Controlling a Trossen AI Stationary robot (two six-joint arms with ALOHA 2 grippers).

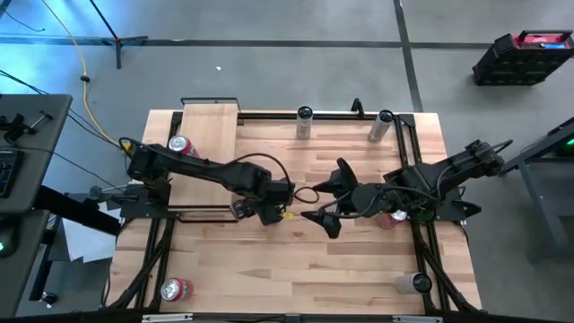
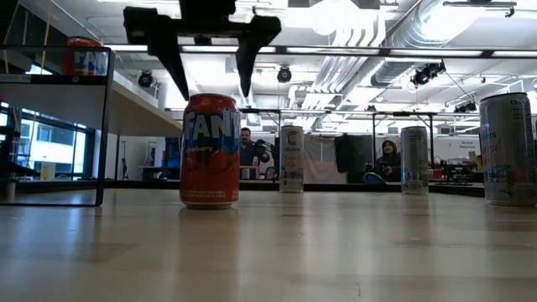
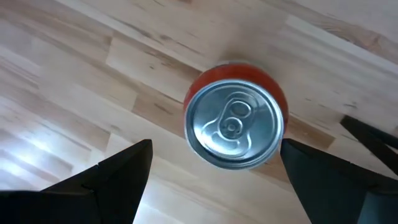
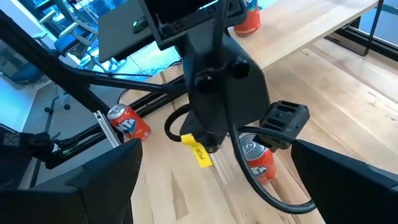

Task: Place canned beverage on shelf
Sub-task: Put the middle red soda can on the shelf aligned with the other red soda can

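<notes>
Orange Fanta can stands upright on the table, directly under the left claw, fingers apart. Lower squarely, straddling the can mid-body, before closing. Right claw waits beside, spread.

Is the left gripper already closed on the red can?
No, the left gripper hangs open above the red can, with bare table showing between each finger and the can.

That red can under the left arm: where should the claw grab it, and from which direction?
Probably by its round side wall, coming straight down. The can stands upright, and the left gripper hangs above it, jaws open, one to each side, so they could close across its middle.
</notes>
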